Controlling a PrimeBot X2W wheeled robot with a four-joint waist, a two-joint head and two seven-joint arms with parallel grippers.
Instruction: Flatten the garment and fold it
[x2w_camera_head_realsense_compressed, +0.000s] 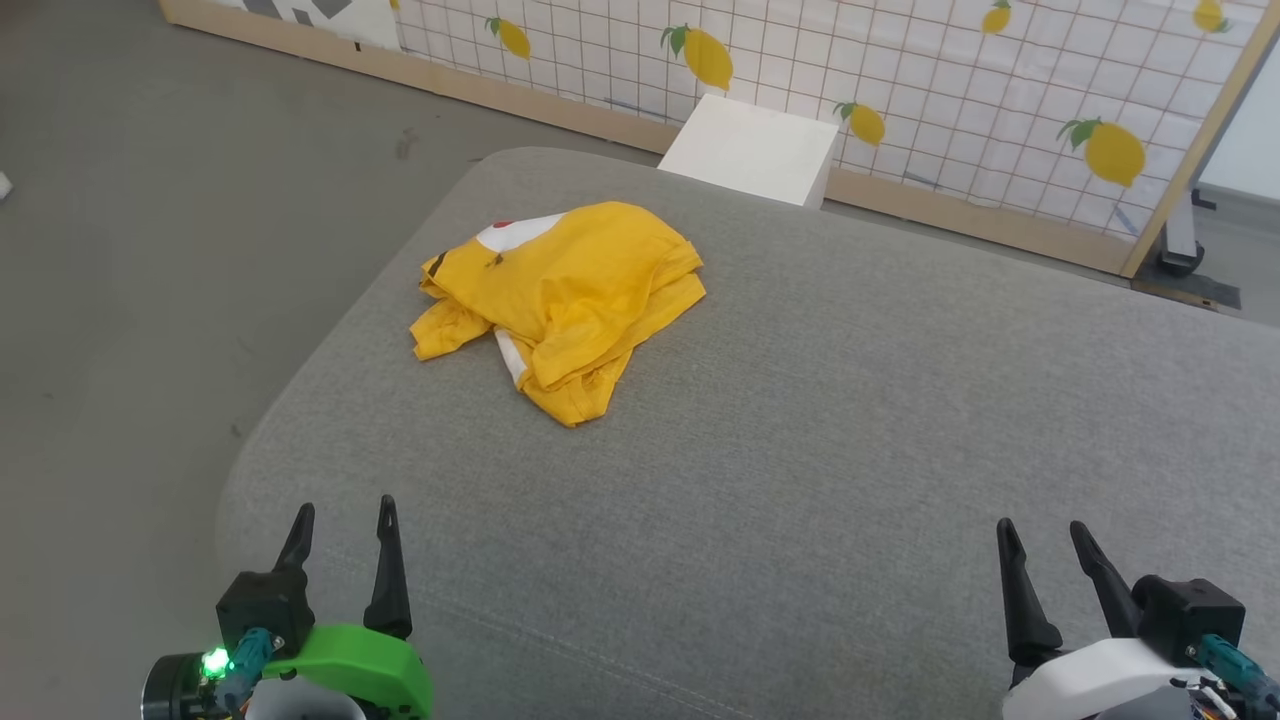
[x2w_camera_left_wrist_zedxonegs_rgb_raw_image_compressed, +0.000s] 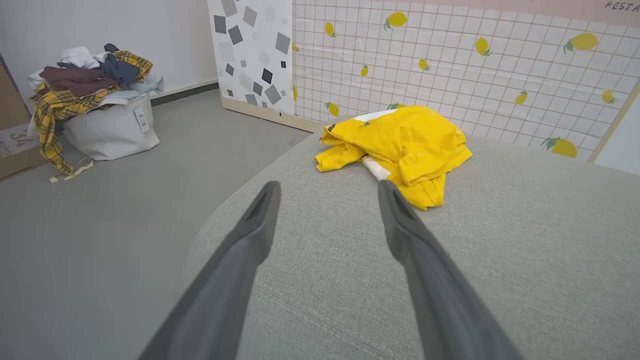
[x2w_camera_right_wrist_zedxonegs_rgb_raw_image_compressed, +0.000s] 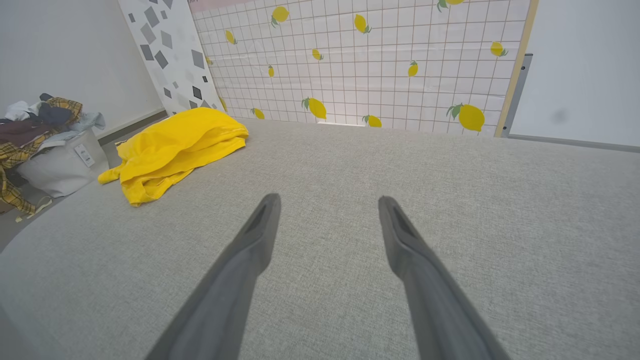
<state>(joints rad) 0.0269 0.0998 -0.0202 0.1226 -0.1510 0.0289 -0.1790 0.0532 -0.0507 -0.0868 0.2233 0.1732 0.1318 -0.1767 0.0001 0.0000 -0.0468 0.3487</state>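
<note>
A: T-shirt (x2w_camera_head_realsense_compressed: 565, 300), where is it?
B: Bright yellow, crumpled in a heap on the grey padded surface (x2w_camera_head_realsense_compressed: 800, 420), toward its far left corner. A white patch with a red spot shows at its far edge.
A: Grippers?
B: Left gripper (x2w_camera_head_realsense_compressed: 345, 505) and right gripper (x2w_camera_head_realsense_compressed: 1040, 524) hover over the near edge, well apart from it, jaws spread, holding nothing. A white box (x2w_camera_head_realsense_compressed: 750, 150) stands beyond.

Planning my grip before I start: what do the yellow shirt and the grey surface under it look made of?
The garment: thin matte cloth, probably cotton, judging by soft creases and slumped layers. The grey surface: coarse matte woven upholstery, weave and a stitched seam visible; rounded edge suggests padding.
</note>
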